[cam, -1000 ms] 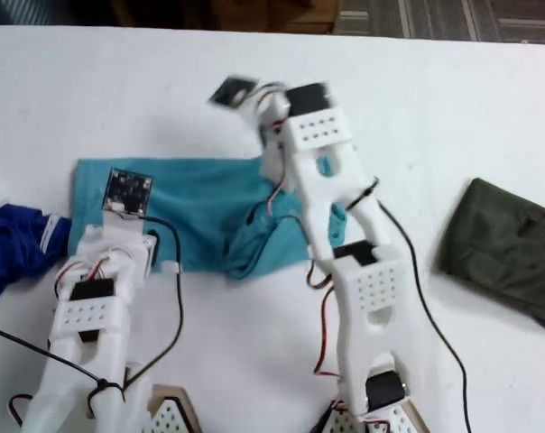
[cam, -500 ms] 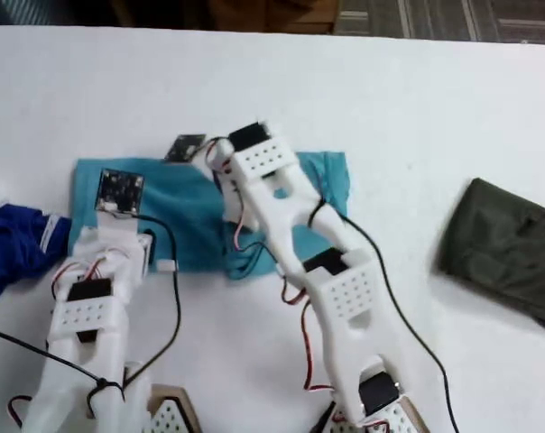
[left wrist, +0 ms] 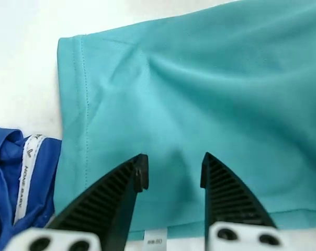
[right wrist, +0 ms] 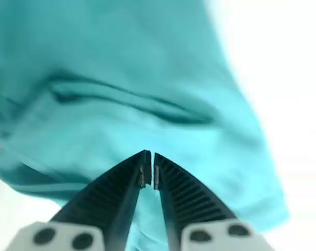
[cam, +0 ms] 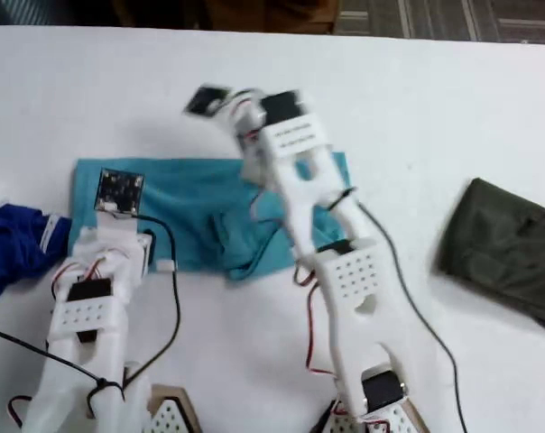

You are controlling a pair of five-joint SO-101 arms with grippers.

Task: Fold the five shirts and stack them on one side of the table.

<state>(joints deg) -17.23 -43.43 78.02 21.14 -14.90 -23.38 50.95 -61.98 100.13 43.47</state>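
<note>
Teal shirt [cam: 187,203]: left-centre of the table [cam: 435,108], lying flat, with cloth bunched at its near right edge.
Left gripper [left wrist: 172,166]: jaws apart, over the fabric by the left hem.
Right gripper [right wrist: 149,168]: jaws all but closed, apparently empty, above the shirt's right part.
Blue shirt [cam: 15,244]: crumpled, just beside the left hem.
Olive shirt [cam: 507,244]: well apart, to the right.
Risks: the bunch could get creased into the fold, and the left claw could snag the blue shirt.

Dark lettering along the white neck tape [left wrist: 27,167] inside the blue shirt [left wrist: 3,209], bunched toward the table's [cam: 417,99] left edge: a brand mark, so left unread. Tiny dark print on a small white tag [left wrist: 155,241] at the near hem of the teal shirt [left wrist: 200,94], too small to make out.
</note>
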